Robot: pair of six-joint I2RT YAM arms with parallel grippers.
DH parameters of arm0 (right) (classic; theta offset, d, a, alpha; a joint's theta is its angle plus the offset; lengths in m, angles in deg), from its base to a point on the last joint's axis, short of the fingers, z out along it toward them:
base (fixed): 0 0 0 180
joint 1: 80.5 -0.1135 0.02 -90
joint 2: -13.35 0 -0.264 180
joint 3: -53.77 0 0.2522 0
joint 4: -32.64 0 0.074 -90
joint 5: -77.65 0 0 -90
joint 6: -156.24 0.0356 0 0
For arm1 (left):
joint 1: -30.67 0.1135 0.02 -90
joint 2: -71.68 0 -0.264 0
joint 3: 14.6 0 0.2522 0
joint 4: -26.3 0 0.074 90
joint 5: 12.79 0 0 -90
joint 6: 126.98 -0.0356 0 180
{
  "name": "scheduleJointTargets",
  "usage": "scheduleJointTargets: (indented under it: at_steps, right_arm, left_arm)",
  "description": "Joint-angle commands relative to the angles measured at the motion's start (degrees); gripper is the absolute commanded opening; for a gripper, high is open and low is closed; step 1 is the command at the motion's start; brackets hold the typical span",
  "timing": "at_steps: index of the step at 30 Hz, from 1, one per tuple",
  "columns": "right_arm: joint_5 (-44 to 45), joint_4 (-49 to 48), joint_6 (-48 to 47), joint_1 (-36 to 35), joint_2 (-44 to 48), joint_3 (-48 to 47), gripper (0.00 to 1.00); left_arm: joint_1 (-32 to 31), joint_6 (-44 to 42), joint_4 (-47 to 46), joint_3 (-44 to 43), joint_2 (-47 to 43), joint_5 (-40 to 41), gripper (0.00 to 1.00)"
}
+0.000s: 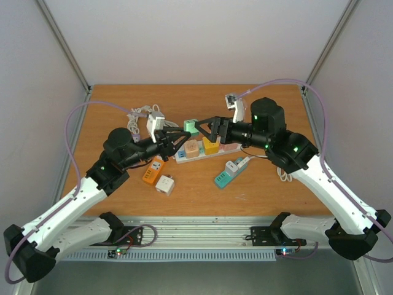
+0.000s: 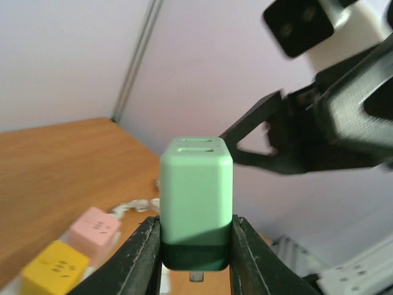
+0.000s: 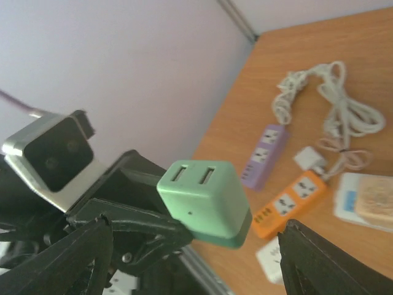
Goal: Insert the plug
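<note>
While left claw [image 2: 196, 236] pinches plug [image 2: 196, 190], prongs [image 2: 196, 276] barely show

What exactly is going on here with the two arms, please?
The left claw is clamped on a green plug, holding it in the air above the table. The right claw stands open facing it, not gripping. The power strip lies on the table below, and the plug is not yet inserted.

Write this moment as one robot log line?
left fingers: shut on green USB charger | right fingers: open, flanking it, apart | power strip: charger not in
</note>
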Motion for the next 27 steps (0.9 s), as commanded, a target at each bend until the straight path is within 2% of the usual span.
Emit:
scheduleJointTargets:
  at_steps: [1,5,9,16,21,27]
  right_arm:
    - [7.3,20.2,-8.5,0.2,-3.8,-8.1,0.75]
    - [4.7,25.7,-10.1,0.1,-8.7,-12.6,0.77]
    - [2.8,26.5,-9.4,0.0,-13.0,-14.5,0.79]
    - [1.6,26.5,-6.3,-0.4,-19.5,-17.2,0.78]
    - [0.5,27.4,-5.3,-0.4,-20.7,-17.6,0.74]
    - [-3.2,27.5,-4.6,-0.4,-20.5,-16.1,0.59]
  left_arm:
    - [0.0,-23.5,0.3,0.9,1.7,6.8,0.03]
    - [-0.1,-34.2,-2.4,3.6,2.6,8.3,0.03]
    - [0.0,-38.3,-9.9,9.0,1.7,6.5,0.02]
    - [-0.1,-43.7,-8.1,9.9,2.6,2.0,0.0]
    - [-0.1,-44.9,-8.2,10.2,2.8,0.9,0.0]
    - [-0.1,-45.0,-8.3,10.3,2.6,1.8,0.0]
